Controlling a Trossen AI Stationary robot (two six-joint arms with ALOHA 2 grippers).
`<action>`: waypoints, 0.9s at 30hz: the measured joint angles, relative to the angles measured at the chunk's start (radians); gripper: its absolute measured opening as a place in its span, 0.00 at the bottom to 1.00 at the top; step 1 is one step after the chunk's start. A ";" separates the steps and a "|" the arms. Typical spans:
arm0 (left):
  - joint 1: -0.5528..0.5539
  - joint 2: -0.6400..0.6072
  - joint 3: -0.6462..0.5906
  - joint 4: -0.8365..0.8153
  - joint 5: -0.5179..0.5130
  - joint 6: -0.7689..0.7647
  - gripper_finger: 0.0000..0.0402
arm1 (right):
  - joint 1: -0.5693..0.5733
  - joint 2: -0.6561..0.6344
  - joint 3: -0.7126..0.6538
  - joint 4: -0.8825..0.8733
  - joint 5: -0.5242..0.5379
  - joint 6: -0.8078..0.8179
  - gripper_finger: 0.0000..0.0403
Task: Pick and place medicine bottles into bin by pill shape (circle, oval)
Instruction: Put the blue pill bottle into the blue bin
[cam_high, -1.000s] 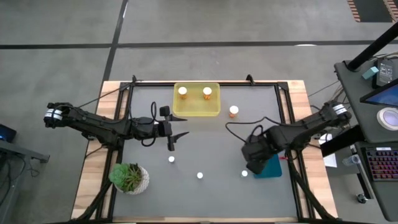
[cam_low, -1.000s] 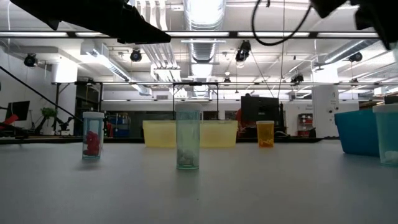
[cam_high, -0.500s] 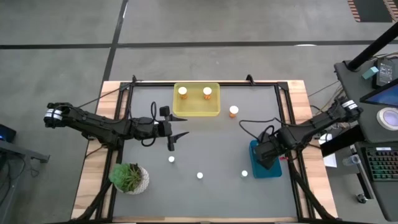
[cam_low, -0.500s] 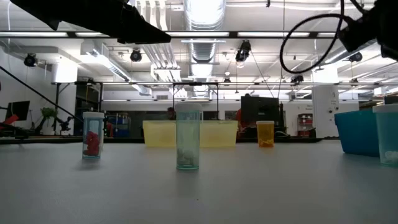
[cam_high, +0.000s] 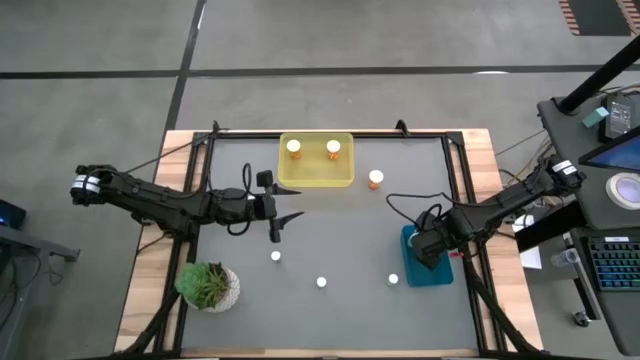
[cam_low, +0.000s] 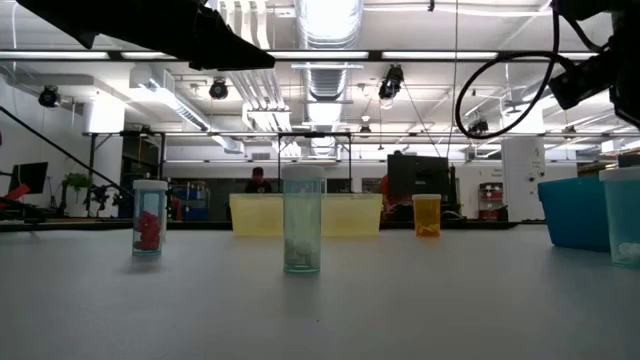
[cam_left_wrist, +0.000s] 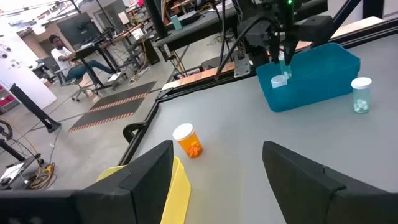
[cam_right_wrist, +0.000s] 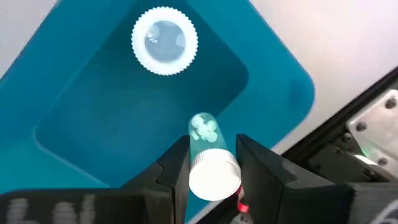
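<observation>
I have swung my right gripper (cam_right_wrist: 208, 163) from the table to above the blue bin (cam_right_wrist: 81, 149), pinching a clear bottle (cam_right_wrist: 208, 155) for dropping; left gripper (cam_high: 281, 222) waits open mid-table.

Small green plant (cam_high: 205, 283) in a round white pot, near one corner of the dark grey tabletop (cam_high: 330, 230). Wooden edges along both sides. Keyboard (cam_high: 612, 262) on a black desk next to it. Far back in the big room, a person (cam_left_wrist: 62, 53) sitting on a chair. Bright ceiling lights (cam_low: 325, 15) overhead.
</observation>
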 joint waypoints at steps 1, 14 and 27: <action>0.000 0.000 0.000 0.002 0.000 0.000 0.58 | 0.000 0.000 -0.005 0.011 0.002 0.000 0.27; 0.000 0.000 0.000 0.004 0.000 0.000 0.58 | -0.024 0.002 -0.031 0.053 0.080 -0.001 0.27; 0.000 0.000 0.000 0.024 0.000 0.000 0.58 | -0.033 0.002 -0.079 0.095 0.102 0.008 0.27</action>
